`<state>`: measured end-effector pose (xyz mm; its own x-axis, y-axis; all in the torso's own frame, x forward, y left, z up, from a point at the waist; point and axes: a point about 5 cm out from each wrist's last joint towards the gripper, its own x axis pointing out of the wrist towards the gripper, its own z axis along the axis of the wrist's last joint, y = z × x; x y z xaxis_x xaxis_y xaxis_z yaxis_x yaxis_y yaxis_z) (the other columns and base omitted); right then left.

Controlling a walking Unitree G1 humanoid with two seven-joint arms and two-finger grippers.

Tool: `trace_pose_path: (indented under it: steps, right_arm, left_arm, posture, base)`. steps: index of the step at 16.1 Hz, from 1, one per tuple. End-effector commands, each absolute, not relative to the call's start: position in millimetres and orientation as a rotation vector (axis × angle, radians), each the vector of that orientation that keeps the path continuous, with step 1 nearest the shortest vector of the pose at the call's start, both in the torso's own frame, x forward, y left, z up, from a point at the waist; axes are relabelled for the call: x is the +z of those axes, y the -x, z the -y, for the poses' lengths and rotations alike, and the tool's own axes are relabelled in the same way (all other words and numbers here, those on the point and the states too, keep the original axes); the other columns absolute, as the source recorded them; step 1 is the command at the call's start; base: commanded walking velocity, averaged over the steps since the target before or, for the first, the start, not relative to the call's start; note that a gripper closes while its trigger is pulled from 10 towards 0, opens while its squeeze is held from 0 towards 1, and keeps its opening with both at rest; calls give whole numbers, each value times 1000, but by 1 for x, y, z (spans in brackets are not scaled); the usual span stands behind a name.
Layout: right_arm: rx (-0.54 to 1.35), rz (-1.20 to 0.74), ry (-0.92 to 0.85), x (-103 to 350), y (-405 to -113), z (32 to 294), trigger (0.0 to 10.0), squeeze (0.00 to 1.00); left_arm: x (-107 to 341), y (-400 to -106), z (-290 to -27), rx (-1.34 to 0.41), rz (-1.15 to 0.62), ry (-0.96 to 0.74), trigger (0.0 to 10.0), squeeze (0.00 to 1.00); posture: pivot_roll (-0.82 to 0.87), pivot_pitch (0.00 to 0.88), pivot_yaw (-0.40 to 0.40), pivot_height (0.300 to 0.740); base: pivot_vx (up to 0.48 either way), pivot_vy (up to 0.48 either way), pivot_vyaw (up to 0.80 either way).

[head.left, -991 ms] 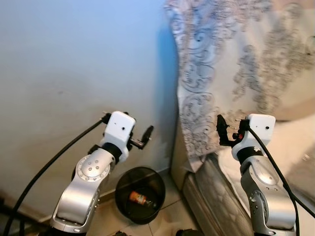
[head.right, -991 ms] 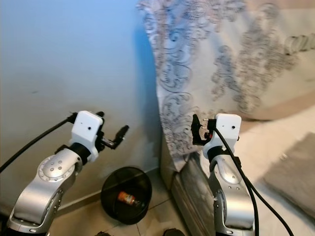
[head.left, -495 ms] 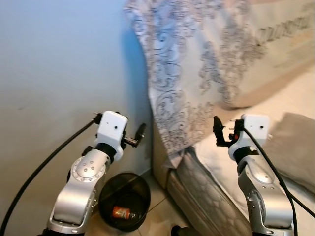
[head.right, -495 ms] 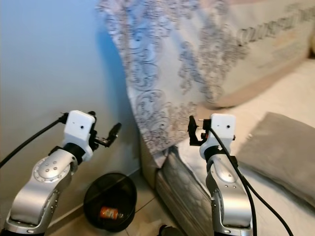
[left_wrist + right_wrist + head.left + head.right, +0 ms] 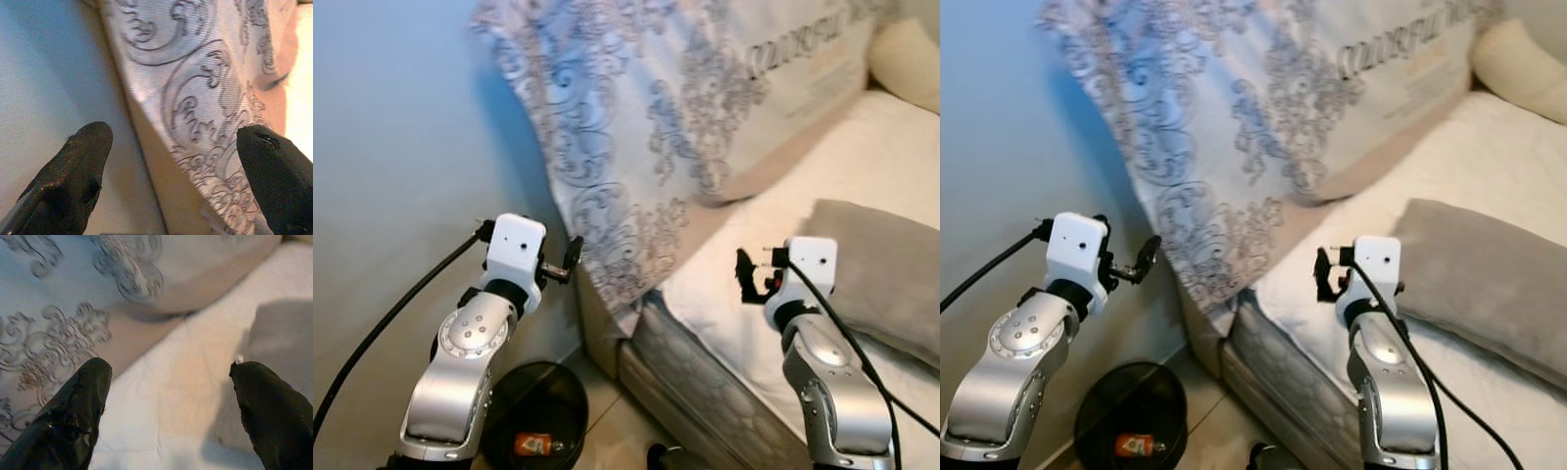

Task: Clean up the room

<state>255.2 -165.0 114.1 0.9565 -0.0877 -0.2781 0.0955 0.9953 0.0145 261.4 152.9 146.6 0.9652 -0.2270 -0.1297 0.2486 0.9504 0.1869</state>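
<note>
Left eye view, bedside corner, items as they stand.

Round black mesh wastebasket (image 5: 533,416): on the tiled floor against the pale blue wall (image 5: 391,157), beside the bed's head. Holds one small orange-labelled bottle (image 5: 533,446), lying on its side. Judged: one piece of litter binned.

Bed with white quilted mattress top (image 5: 754,264): a grey-white bedspread with dark scroll pattern (image 5: 636,127) is draped over the upright headboard, its lower edge drooping over the bed corner. A flat grey cushion (image 5: 891,274) lies on the mattress; a cream pillow (image 5: 906,54) sits at the far end. Judged: bedding untidy, most of the tidying left.

Left gripper (image 5: 171,171): raised at chest height beside the wall, forearm bent upward, black fingers spread wide, empty, aimed at the bedspread's hanging edge.

Right gripper (image 5: 171,406): raised likewise over the mattress edge, just beside the grey cushion, fingers spread apart, holding nothing.
</note>
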Motion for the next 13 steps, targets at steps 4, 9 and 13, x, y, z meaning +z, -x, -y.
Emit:
trace_pose_path:
  steps: [4,9,13]
  right_arm:
    - [-118,-314,-49,113,-254,171,10000,0]
    - [-104,-308,-35,117,-255,169,10000,0]
    - [-78,-302,54,119,-257,166,10000,0]
  left_arm:
    - [144,-262,-152,-253,-123,-202,10000,0]
    - [144,-261,-151,-259,-114,-206,10000,0]
    - [144,-261,-150,-266,-113,-208,10000,0]
  posture:
    - [-11,0,7,740]
    - [-12,0,2,740]
    - [-12,0,1,740]
  base:
    - [0,0,-800]
    - [0,0,-800]
    - [0,0,-800]
